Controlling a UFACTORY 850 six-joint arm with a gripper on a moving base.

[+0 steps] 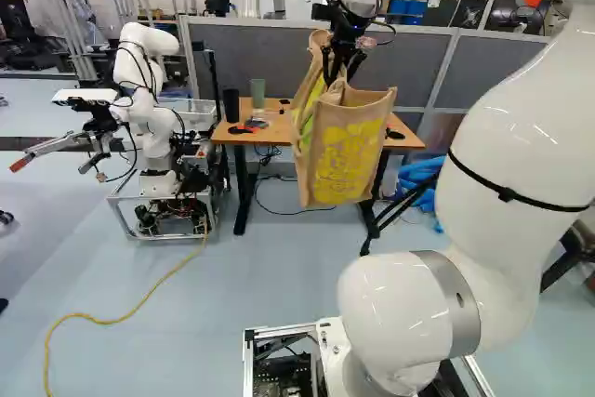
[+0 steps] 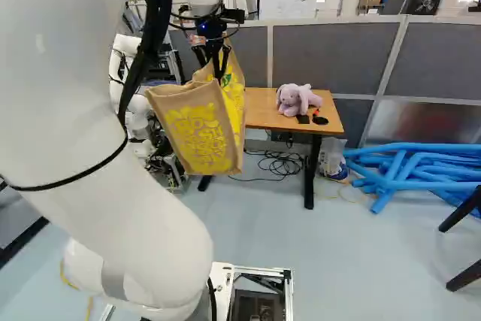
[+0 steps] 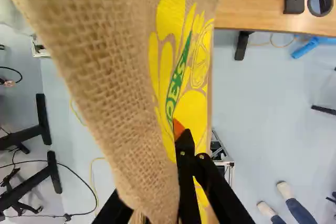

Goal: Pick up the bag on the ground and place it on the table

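The tool (image 2: 218,74) is pinching the tan bag (image 1: 349,155) near its upper part, and the bag hangs in the air on the near side of the surface (image 2: 263,114). In the left base view the bag sits just off the middle toward one o'clock; in the right base view, toward ten o'clock. Its body hangs a little tilted, with yellow printing showing. Exactly which fold or handle is caught is hard to make out, since the near cloth fills much of the wrist view and covers part of the fingers. Nor can I tell how wide the gap is to the near edge of the surface.

The bag blocks the middle of the surface in the left base view. A green cup (image 1: 257,92) and a dark cup (image 1: 231,105) show at ten o'clock from the bag there. The lilac plush toy (image 2: 297,99), hidden in that view, shows in the right base view at about three o'clock from the bag, with a round black object (image 2: 320,120) at five o'clock from the toy.

The white arm (image 1: 507,155) hides much of the left base view toward three o'clock. Another robot (image 1: 149,118) stands toward ten o'clock there; in the right base view it is mostly covered.
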